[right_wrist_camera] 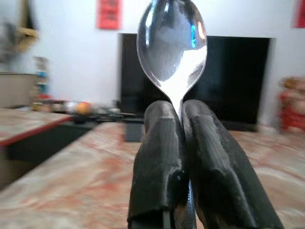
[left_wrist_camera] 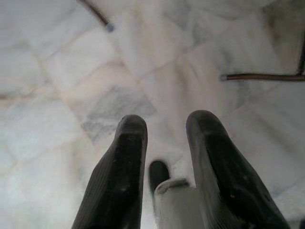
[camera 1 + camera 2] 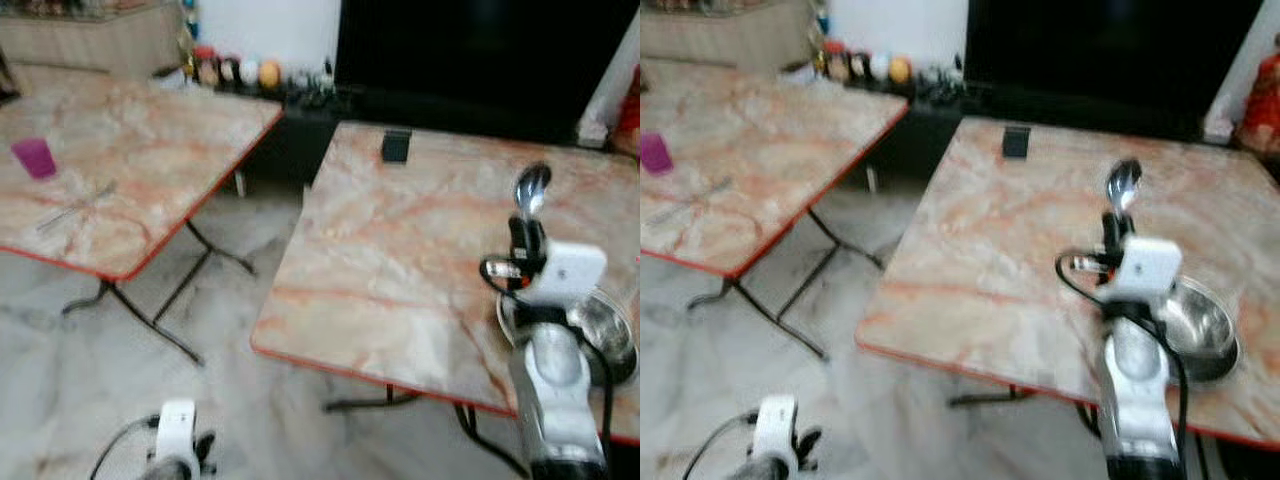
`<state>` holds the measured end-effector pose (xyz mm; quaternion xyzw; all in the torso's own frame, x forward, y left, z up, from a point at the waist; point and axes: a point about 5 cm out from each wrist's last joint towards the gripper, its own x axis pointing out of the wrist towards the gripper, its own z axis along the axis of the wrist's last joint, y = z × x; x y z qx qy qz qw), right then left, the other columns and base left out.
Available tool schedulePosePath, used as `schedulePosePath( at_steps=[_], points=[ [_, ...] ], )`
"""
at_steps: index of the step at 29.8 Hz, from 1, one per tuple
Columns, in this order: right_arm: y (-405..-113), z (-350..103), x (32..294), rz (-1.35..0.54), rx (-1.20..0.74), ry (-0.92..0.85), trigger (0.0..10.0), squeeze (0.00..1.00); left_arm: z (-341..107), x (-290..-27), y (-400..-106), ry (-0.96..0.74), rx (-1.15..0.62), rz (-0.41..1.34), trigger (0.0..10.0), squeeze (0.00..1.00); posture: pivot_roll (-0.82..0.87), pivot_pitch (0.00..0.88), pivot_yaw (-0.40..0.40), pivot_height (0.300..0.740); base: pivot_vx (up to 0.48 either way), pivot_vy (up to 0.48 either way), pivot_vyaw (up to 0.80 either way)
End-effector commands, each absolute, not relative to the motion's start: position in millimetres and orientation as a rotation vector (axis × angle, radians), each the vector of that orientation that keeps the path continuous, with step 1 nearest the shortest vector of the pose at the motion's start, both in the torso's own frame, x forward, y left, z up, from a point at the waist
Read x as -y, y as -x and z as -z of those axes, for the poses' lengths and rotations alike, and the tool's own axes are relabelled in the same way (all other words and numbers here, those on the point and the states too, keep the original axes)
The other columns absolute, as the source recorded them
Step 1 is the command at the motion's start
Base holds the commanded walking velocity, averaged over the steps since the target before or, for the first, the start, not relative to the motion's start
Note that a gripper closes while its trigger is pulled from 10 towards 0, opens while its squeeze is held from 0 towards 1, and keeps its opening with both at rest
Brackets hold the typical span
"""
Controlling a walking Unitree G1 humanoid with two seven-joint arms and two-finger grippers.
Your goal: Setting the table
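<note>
My right gripper (image 3: 526, 225) is shut on a metal spoon (image 3: 530, 190), holding it nearly level with the bowl (image 1: 172, 40) pointing forward. It hovers above the right marble table (image 3: 390, 260), just beside a steel bowl (image 3: 600, 330) that rests near the table's front right corner. My left gripper (image 2: 164, 126) hangs low over the floor, its fingers apart with nothing between them. On the left marble table (image 3: 150, 150) stand a purple cup (image 3: 35, 157) and a thin piece of cutlery (image 3: 75, 207).
A small black object (image 3: 396, 146) lies at the far edge of the right table. A gap of marble floor (image 3: 230, 240) separates the two folding tables. A dark TV (image 3: 470, 55) and a low shelf with jars (image 3: 240, 72) stand behind.
</note>
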<state>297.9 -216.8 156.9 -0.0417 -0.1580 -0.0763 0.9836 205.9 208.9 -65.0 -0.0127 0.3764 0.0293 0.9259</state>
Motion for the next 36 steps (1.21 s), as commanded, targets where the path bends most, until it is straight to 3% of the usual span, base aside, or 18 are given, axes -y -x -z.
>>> schedulePosePath(
  at_steps=[1,11,16,31,36],
  points=[
    [-296.1,-154.7,220.9,0.17,0.31,0.083,10.0,0.0,65.9,-209.9,-204.5,0.025,-0.781,-0.064,10.0,0.0,0.02,0.0,-0.042,0.727,0.0,0.0,0.0],
    [-297.0,-152.7,222.3,0.179,0.289,0.071,10.0,0.0,66.3,-209.8,-203.9,0.024,-0.784,-0.061,10.0,0.0,0.01,0.0,-0.044,0.727,0.0,0.0,0.0],
    [-297.9,-153.2,222.3,0.177,0.292,0.071,10.0,0.0,66.8,-208.9,-203.3,0.032,-0.785,-0.064,10.0,0.0,0.01,0.0,-0.044,0.727,0.0,0.0,-0.69],
    [-298.4,-155.3,217.9,0.163,0.311,0.071,10.0,0.0,66.4,-206.0,-204.7,0.003,-0.785,-0.034,10.0,0.0,0.01,0.0,-0.044,0.727,0.0,0.0,0.0],
    [-298.7,-155.9,217.9,0.165,0.313,0.07,10.0,0.0,65.8,-206.0,-205.7,-0.005,-0.782,-0.028,10.0,0.0,0.01,0.0,-0.043,0.727,0.0,-0.307,0.0]
  ],
)
